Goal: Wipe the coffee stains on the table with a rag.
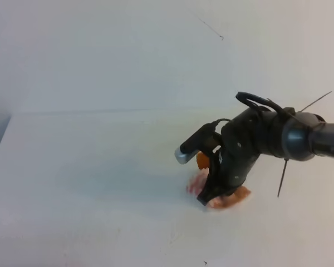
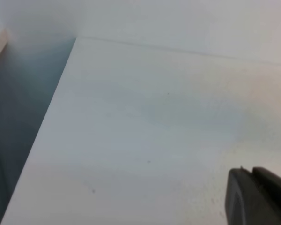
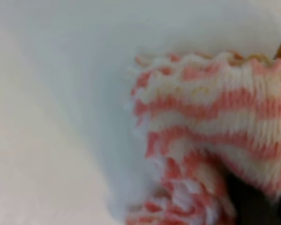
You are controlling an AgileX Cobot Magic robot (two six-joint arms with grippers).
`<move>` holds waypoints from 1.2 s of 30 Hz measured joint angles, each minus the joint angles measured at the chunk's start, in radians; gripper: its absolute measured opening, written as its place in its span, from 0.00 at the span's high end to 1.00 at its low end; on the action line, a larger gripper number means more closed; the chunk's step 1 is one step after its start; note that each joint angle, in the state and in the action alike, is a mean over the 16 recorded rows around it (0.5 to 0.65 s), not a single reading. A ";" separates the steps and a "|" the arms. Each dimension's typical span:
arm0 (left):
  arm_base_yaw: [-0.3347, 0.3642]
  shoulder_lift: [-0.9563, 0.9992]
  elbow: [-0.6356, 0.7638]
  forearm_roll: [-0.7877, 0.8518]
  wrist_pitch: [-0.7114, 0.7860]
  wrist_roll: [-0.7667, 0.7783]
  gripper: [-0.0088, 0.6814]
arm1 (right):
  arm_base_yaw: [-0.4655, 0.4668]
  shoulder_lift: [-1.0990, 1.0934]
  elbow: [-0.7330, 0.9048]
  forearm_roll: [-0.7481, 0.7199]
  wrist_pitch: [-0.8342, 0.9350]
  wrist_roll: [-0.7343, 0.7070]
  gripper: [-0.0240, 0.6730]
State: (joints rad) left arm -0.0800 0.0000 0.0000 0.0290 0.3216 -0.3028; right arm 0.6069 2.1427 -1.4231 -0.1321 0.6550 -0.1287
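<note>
**Pink-striped cloth pressed to white tabletop as right arm is working the spill**

Pink-red and white wavy-striped knitted rag (image 1: pixel 229 198) is lying bunched on the plain white matte table (image 1: pixel 89 183), right of centre and toward the near edge, pinned beneath the black right gripper (image 1: pixel 210 196), whose jaws are clamping shut on the cloth. The right wrist view is showing the fabric close up: soft, ribbed, loosely woven, with a scalloped fringe, folding over itself against the smooth surface. An amber-brown coffee stain is showing just behind the cloth and gripper in the high view. Any remaining liquid is probably sitting under or beside the cloth.

To do this stroke well, the arm is needing steady downward pressure and flat, overlapping passes, so that the absorbent knit is soaking rather than smearing liquid across the slick top. Keeping the cloth spread, not balled, would be giving more contact.

The black left gripper (image 2: pixel 257 197) is showing only its fingers, at the lower right of the left wrist view; its opening cannot be told.
</note>
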 joint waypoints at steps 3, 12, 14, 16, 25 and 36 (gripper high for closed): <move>0.000 0.000 0.000 0.000 0.000 0.000 0.99 | -0.015 0.046 -0.090 -0.005 0.053 -0.006 0.97; 0.000 0.000 0.000 0.000 0.000 0.000 0.99 | -0.039 0.169 -0.331 -0.017 0.193 -0.023 0.97; 0.000 0.000 0.000 0.000 0.000 0.000 0.99 | -0.041 0.185 -0.363 -0.018 0.210 -0.025 0.97; 0.000 0.000 0.000 0.000 0.000 0.000 0.99 | -0.042 0.194 -0.386 -0.018 0.222 -0.026 0.97; 0.000 0.000 0.000 0.000 0.000 0.000 0.99 | -0.043 0.148 -0.403 0.005 0.200 -0.027 0.97; 0.000 0.000 0.000 0.000 0.000 0.000 0.99 | -0.042 0.062 -0.405 0.140 0.093 -0.078 0.97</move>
State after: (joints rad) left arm -0.0800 0.0000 0.0000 0.0290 0.3216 -0.3028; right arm 0.5644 2.2042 -1.8277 0.0075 0.7484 -0.2064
